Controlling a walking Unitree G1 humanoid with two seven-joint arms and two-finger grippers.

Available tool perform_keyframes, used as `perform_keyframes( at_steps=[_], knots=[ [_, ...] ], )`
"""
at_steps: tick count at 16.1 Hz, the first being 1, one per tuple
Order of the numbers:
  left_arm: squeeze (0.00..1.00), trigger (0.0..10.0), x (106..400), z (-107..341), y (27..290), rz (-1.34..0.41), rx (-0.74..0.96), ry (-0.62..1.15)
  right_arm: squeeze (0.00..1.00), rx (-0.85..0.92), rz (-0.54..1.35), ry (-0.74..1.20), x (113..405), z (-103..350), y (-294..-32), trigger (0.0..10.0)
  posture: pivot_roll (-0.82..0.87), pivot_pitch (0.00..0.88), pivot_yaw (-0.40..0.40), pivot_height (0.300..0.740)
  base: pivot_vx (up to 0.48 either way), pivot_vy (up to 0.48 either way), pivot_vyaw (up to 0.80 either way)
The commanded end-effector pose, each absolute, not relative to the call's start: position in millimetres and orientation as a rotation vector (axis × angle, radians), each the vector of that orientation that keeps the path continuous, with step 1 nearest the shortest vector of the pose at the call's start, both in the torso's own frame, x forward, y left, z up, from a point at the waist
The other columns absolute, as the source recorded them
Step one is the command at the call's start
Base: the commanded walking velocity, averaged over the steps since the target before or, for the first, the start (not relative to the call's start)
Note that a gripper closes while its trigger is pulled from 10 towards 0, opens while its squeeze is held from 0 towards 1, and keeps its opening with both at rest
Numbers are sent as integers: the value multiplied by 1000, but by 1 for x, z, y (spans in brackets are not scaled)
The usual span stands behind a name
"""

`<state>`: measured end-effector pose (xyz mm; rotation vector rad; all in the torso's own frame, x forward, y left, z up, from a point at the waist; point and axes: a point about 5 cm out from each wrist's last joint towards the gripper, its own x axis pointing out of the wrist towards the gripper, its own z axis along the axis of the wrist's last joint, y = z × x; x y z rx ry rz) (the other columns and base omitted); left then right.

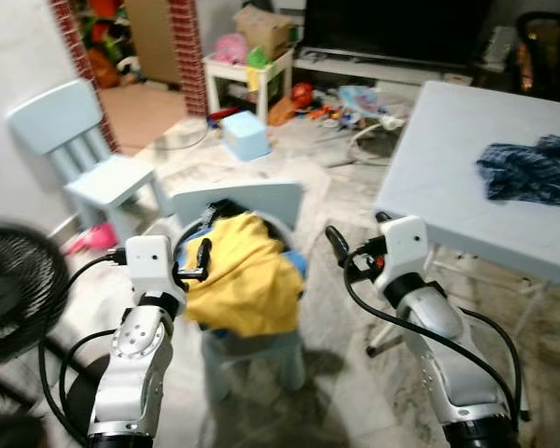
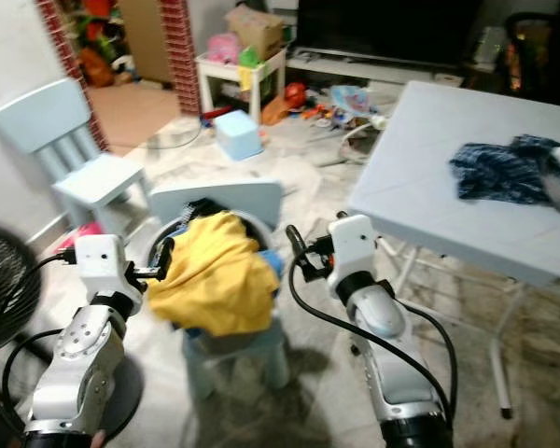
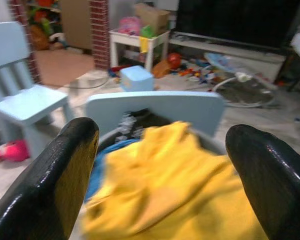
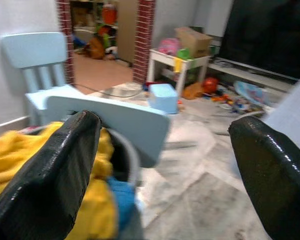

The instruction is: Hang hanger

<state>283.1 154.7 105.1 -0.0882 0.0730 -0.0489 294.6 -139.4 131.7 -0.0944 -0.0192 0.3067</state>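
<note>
where the small blue chair [image 1: 252, 201] stands, a round basket [image 2: 261, 227] sits on its seat, full of clothes, with a yellow cloth [image 1: 247, 271] heaped on top and a bit of blue cloth [image 1: 299, 264] below. no hanger can be made out. the left gripper [image 1: 201, 261] hangs wide open beside the yellow cloth. the right gripper [image 1: 341, 250] is wide open too, near the basket. a dark blue cloth [image 1: 530, 170] lies on the pale table [image 1: 448, 168].
</note>
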Motion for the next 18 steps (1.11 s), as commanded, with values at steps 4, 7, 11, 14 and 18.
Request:
perform_keyframes(
  at_steps=[4,7,11,14,18],
  knots=[
    [0,10000,283,104,147,-64,-104,83,0,-116,288,-18,295,133,-148,10000,-108,0,-31,740,0,0,0],
    [0,10000,283,102,147,-45,-108,97,0,-127,297,-17,295,133,-147,10000,-107,0,-38,740,0,0,533],
    [0,10000,284,101,146,-40,-113,99,0,-131,299,-17,296,134,-147,10000,-108,0,-40,740,0,0,800],
    [0,10000,285,101,145,-48,-118,99,0,-126,296,-16,296,134,-147,10000,-110,0,-42,740,0,0,223],
    [0,10000,288,94,148,5,-166,152,0,-128,298,-15,295,134,-147,10000,-116,0,-48,740,0,0,0]
  ],
)
